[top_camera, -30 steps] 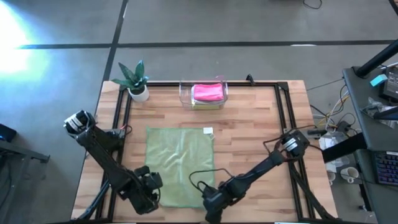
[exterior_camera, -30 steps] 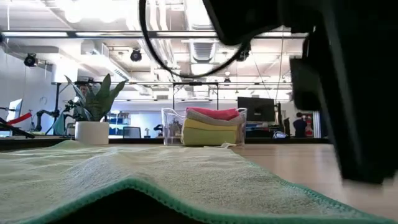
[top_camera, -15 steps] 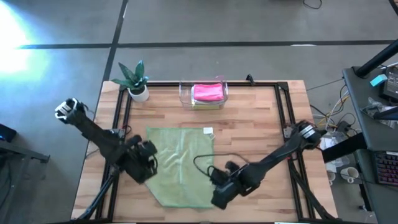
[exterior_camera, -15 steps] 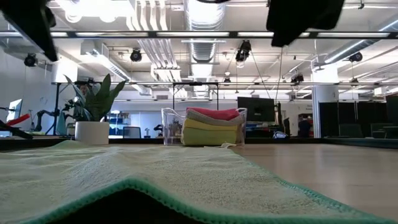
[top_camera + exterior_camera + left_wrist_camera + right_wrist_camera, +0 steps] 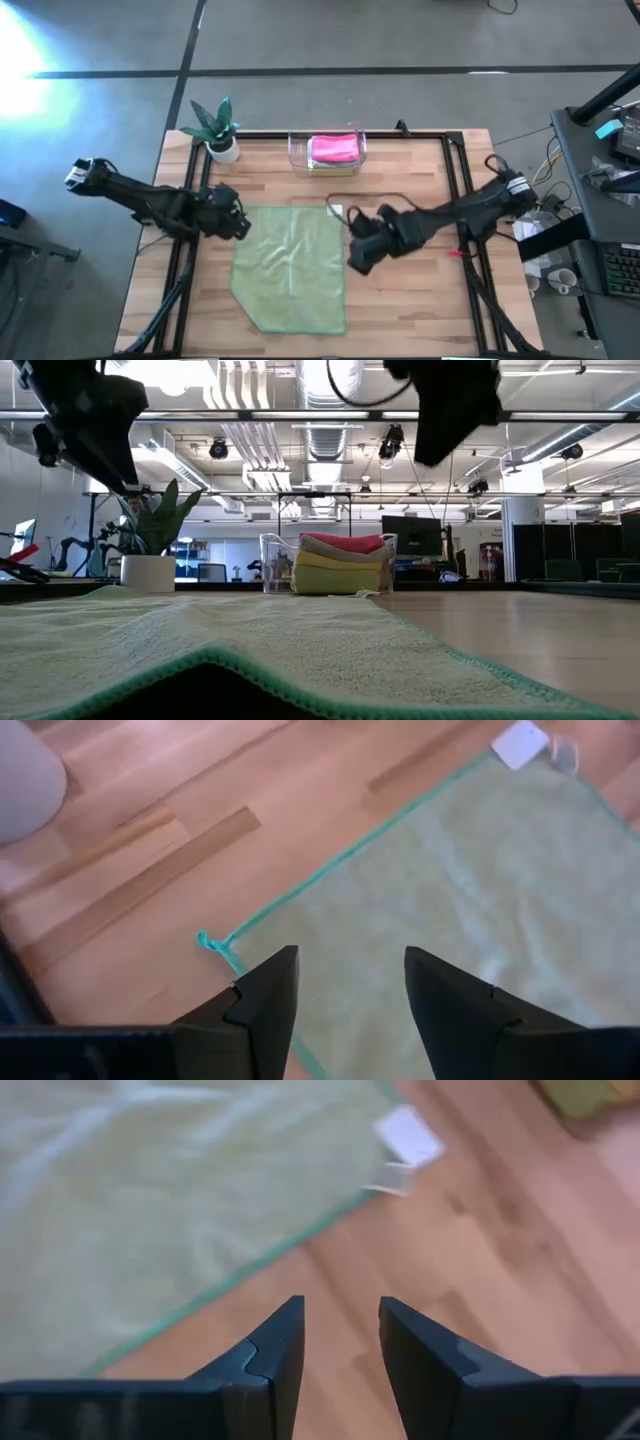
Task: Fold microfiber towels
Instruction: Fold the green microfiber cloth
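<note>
Pink towel (image 5: 334, 148) atop bin (image 5: 297, 151) stack

Wooden butcher-block table (image 5: 420, 300), pale planks running side to side, with a black frame along its far edge and down both sides. Spread flat on the near-left part lies the sage green towel (image 5: 290, 265), its teal edging showing, one near corner cut off at a slant, and a small white tag (image 5: 334, 211) sitting at its far right corner on the wood. At the far edge, middle, stands the clear plastic bin (image 5: 298, 155), with folded cloths stacked inside, hot pink towel (image 5: 334, 148) on top. Just to its left, on the far-left corner, a small white pot holding a green plant (image 5: 217, 127). Right half of the boards shows bare wood.
</note>
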`<state>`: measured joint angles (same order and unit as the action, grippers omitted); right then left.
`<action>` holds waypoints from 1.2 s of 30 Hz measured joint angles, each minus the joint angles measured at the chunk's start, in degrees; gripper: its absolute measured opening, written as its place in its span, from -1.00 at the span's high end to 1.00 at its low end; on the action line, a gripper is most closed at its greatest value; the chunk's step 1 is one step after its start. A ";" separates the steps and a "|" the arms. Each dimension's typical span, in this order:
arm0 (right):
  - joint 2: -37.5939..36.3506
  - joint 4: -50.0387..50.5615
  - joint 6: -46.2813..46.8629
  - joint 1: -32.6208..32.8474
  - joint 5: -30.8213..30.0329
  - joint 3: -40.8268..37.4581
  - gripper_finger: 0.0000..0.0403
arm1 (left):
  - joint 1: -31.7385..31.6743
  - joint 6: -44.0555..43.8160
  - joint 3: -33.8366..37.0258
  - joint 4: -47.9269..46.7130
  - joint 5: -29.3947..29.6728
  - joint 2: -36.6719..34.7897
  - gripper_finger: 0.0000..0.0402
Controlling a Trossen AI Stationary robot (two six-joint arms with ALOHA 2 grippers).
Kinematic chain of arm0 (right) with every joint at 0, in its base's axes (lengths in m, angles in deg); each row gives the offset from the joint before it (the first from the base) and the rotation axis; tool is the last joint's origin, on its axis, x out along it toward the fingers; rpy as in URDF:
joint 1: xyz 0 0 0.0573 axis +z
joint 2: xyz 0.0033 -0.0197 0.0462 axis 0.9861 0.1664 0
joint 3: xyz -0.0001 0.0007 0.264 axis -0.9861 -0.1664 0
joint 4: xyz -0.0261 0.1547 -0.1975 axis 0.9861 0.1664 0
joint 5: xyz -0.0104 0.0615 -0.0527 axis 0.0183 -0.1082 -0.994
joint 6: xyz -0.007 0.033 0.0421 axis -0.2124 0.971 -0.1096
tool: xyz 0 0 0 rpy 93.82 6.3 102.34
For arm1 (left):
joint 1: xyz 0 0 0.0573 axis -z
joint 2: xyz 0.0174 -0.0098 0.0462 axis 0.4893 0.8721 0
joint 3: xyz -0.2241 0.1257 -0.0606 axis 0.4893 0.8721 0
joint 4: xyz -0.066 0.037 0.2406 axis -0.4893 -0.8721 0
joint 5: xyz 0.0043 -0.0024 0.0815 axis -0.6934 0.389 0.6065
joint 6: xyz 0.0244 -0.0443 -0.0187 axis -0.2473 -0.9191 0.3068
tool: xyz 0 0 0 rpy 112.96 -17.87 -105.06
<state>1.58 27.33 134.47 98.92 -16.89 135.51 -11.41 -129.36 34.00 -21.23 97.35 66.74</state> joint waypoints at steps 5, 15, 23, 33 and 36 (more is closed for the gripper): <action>-3.38 -7.76 -2.72 -7.78 5.82 -9.91 0.39 | -3.42 -0.84 3.89 3.50 -0.88 -3.05 0.16; -4.68 -40.77 -4.72 -19.71 26.34 -26.96 0.39 | -8.92 -13.96 10.20 4.68 -9.05 -3.45 0.16; -4.08 -45.81 -8.94 -23.63 29.11 -29.88 0.39 | -11.65 -18.84 14.74 7.31 -9.41 0.49 0.16; -4.08 -45.87 -15.67 -24.16 29.11 -28.23 0.39 | -17.97 -18.11 18.11 15.92 -9.38 10.83 0.16; -4.08 -45.85 -15.91 -24.16 29.11 -27.72 0.39 | -20.39 -17.93 18.37 17.73 -9.50 14.45 0.16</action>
<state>-2.50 -18.51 118.56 74.75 12.22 107.80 -31.81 -147.29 52.37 -3.50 87.86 81.19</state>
